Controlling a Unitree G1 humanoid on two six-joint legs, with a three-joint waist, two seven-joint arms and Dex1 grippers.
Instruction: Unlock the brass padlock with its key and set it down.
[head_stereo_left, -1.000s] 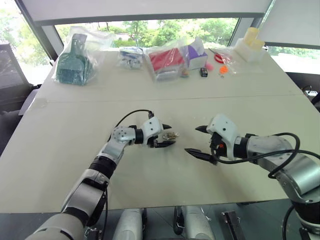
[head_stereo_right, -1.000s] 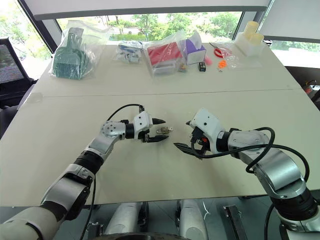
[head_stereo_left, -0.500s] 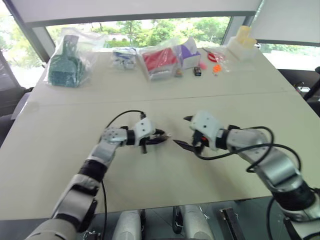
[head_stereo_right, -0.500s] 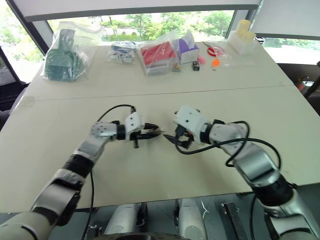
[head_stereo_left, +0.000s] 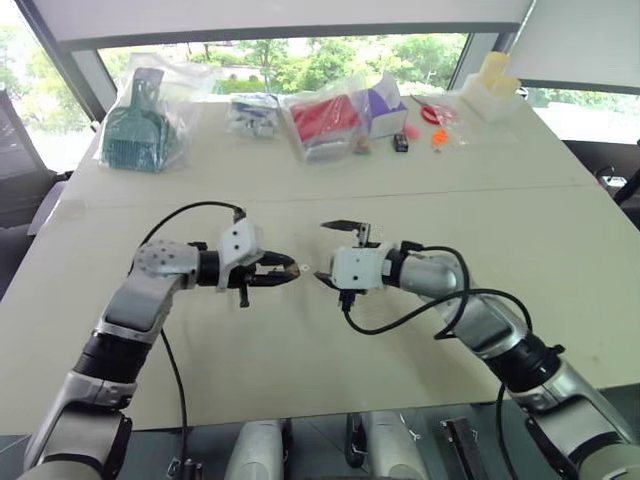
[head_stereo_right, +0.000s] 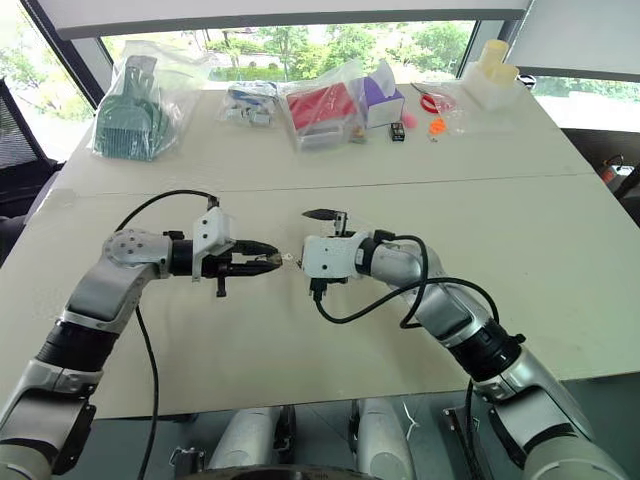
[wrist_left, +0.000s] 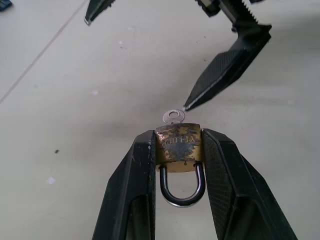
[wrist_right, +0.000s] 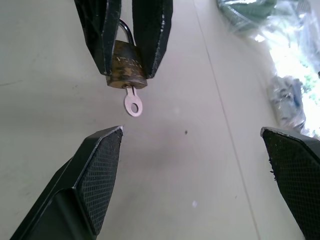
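My left gripper (wrist_left: 177, 137) is shut on the brass padlock (wrist_left: 178, 146), pinching its body from both sides a little above the table (head_stereo_left: 420, 340). The dark shackle loop points back toward the wrist. The small silvery key (wrist_left: 173, 116) sticks out of the padlock's far end, its round head free. My right gripper (wrist_right: 191, 132) is open wide and faces the left one tip to tip. One right fingertip (wrist_left: 200, 100) hovers just beside the key's head without touching it. In the head view the two grippers meet at table centre, with the right gripper (head_stereo_left: 322, 252) rolled so one finger is above the other.
Along the table's far edge lie a bagged green item (head_stereo_left: 140, 125), a bagged red item (head_stereo_left: 325, 120), a purple box (head_stereo_left: 385, 105), a small dark object (head_stereo_left: 399, 144), orange bits (head_stereo_left: 438, 138) and a pale container (head_stereo_left: 495, 85). A seam (head_stereo_left: 500, 190) crosses the table.
My left gripper has carried the padlock left and upward, its fingers closed on it. My right gripper has moved left toward the key and rolled, staying open.
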